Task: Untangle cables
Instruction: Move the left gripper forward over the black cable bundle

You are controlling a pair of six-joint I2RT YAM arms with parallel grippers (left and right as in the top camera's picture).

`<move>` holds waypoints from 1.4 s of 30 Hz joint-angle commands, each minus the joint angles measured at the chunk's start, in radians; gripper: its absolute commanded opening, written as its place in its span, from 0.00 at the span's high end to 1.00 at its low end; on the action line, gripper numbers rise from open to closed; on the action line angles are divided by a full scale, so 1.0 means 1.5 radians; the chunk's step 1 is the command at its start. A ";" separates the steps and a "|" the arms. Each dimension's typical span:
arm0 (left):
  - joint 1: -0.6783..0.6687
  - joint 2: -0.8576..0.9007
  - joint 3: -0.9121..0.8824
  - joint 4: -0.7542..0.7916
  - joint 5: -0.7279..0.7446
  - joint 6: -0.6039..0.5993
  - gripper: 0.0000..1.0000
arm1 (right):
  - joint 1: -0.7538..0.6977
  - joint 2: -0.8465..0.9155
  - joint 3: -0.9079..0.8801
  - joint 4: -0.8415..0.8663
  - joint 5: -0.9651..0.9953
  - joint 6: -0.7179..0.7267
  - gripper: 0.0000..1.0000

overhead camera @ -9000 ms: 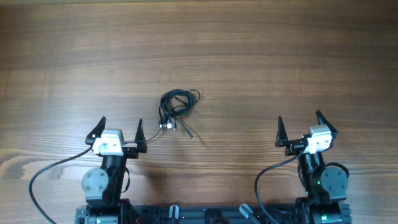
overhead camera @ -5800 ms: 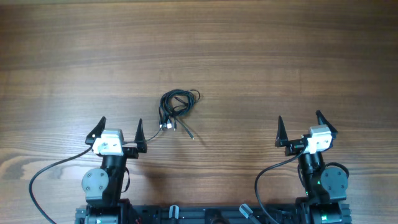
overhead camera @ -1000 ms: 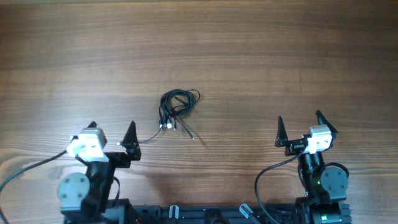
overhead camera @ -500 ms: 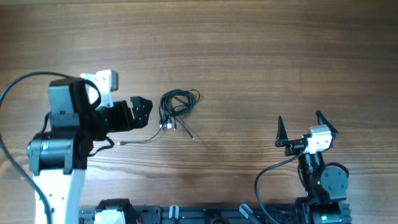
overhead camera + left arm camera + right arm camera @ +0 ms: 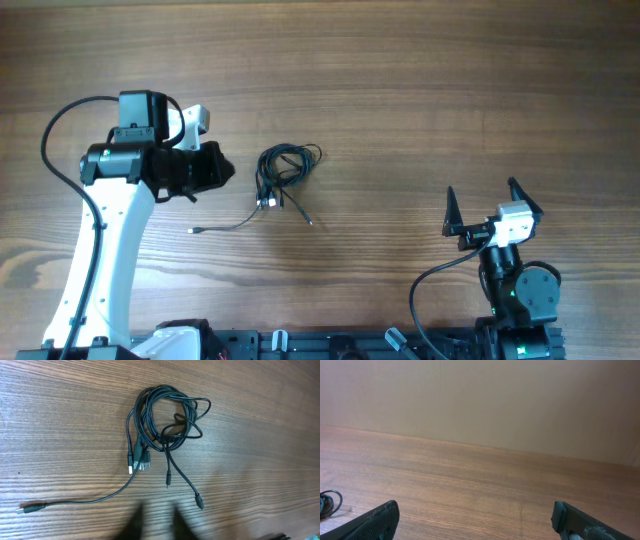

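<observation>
Overhead, the left gripper (image 5: 214, 168) hangs above the wooden table (image 5: 420, 70), its tip pointing at the cables (image 5: 285, 168), which lie just ahead of it and untouched. From the left wrist camera, its fingers (image 5: 137, 519) appear only as two blurred dark shapes at the bottom edge, a gap between them and nothing in it.

Ahead of those fingers the cables (image 5: 162, 425) sit as a loose black coil of several overlapping loops. Silver-tipped plugs (image 5: 137, 462) are bunched at the coil's near side, and two short tails with small plugs trail toward the hand. One long tail (image 5: 80, 501) runs off to the hand's left, ending in a small plug (image 5: 193, 230) that lies apart on bare wood. Open tabletop surrounds the bundle on every side.

The right gripper (image 5: 484, 206) is parked well away at the table's near edge, fingers spread wide and holding nothing. Its own camera shows that gripper (image 5: 477, 522) facing a long stretch of wood and a plain beige wall (image 5: 485, 400) beyond the far edge, with the cables (image 5: 327, 501) just visible far to its left.
</observation>
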 commanded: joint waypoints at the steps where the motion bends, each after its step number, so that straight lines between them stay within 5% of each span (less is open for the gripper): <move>1: -0.008 0.009 0.007 0.002 0.005 -0.002 0.96 | -0.003 -0.005 -0.001 0.002 -0.013 -0.006 0.00; 5: -0.065 0.009 0.007 0.006 -0.067 -0.038 0.84 | -0.003 -0.005 -0.001 0.002 -0.013 -0.006 0.00; 7: -0.090 0.009 0.007 0.014 -0.088 -0.069 0.48 | -0.003 -0.005 -0.001 0.002 -0.013 -0.006 0.00; 10: -0.127 0.010 0.007 0.020 -0.089 -0.072 0.27 | -0.003 -0.005 -0.001 0.002 -0.013 -0.006 0.00; 19: -0.166 0.010 -0.005 0.040 -0.138 -0.144 0.11 | -0.003 -0.005 -0.001 0.002 -0.013 -0.006 0.00; 28: -0.166 0.010 -0.151 0.174 -0.138 -0.172 0.00 | -0.003 -0.005 -0.001 0.002 -0.013 -0.006 0.00; 42: -0.232 0.010 -0.199 0.270 -0.138 -0.172 0.00 | -0.003 -0.005 -0.001 0.002 -0.013 -0.006 0.00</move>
